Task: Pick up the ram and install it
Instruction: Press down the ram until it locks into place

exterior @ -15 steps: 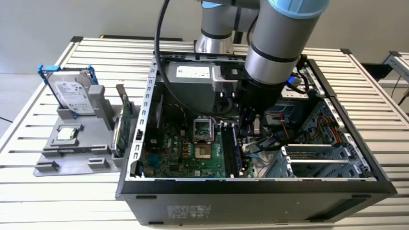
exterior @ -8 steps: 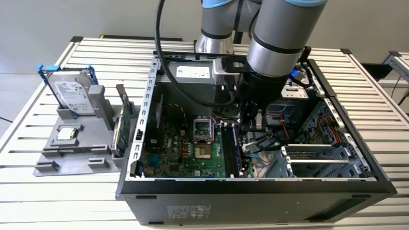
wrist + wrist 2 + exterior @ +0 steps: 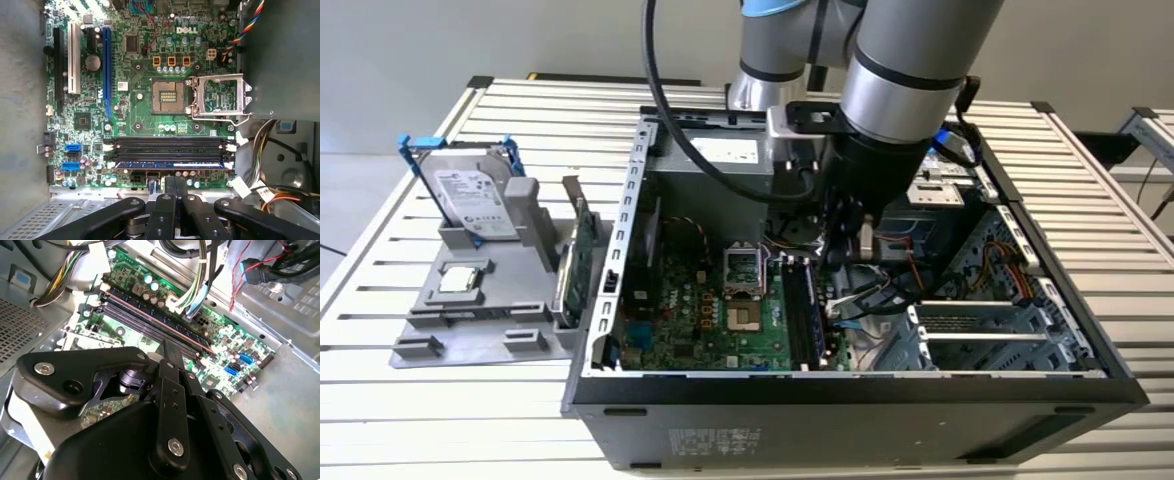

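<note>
Ram (image 3: 170, 164) lies in the slot row (image 3: 167, 145) on the board (image 3: 135, 60), its blue face lengthwise in the slot closest to the pincer (image 3: 174, 182). In the exterior view that row sits at 3 o'clock of the socket (image 3: 744, 272), inside the open case (image 3: 854, 385).

Your pincer hangs just over the middle of the stick with its fingers pressed together. Nothing shows between them, so it looks free of the stick, or at most pushing on its top edge; you cannot tell from these pictures whether there is contact.

Judging by the white end clips (image 3: 231, 147), seating is the step in hand:
- Press straight down along the slot line, not at a slant, so the thin stick does not bow.
- Keep the push centred, or work each end in turn, so both ends sink evenly.
- Look for both clips to swing in against the stick's ends; whether they have closed is hard to make out here.
- Mind the cable bundles (image 3: 195, 295) close by the row.

As for writing, there is a white logo printed on the board, plus small white component markings. At 9 o'clock of the case, on the worktop (image 3: 454, 400), the drive (image 3: 467, 195) carries a printed label, and the case front bears a small sticker (image 3: 714, 440). I leave all of it unread.
</note>
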Robot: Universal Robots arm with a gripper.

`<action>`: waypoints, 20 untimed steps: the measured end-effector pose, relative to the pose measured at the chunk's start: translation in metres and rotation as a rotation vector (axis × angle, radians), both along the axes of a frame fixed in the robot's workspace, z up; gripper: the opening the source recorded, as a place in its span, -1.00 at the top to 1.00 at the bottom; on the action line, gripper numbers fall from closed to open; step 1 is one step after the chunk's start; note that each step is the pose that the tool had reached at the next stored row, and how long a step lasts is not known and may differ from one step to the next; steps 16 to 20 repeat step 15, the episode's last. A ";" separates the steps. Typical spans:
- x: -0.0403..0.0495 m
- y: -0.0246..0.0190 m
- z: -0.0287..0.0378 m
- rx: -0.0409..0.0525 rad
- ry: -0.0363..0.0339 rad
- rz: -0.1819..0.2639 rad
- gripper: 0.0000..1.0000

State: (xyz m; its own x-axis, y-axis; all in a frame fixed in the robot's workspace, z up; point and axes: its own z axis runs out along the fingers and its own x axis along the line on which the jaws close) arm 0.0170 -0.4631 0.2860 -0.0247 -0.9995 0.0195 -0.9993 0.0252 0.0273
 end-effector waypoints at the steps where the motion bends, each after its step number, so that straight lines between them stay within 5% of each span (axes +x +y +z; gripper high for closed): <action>1: 0.0000 0.0000 0.0013 0.0001 0.0000 0.000 1.00; 20: 0.0000 0.0000 0.0056 0.0001 0.0000 0.000 1.00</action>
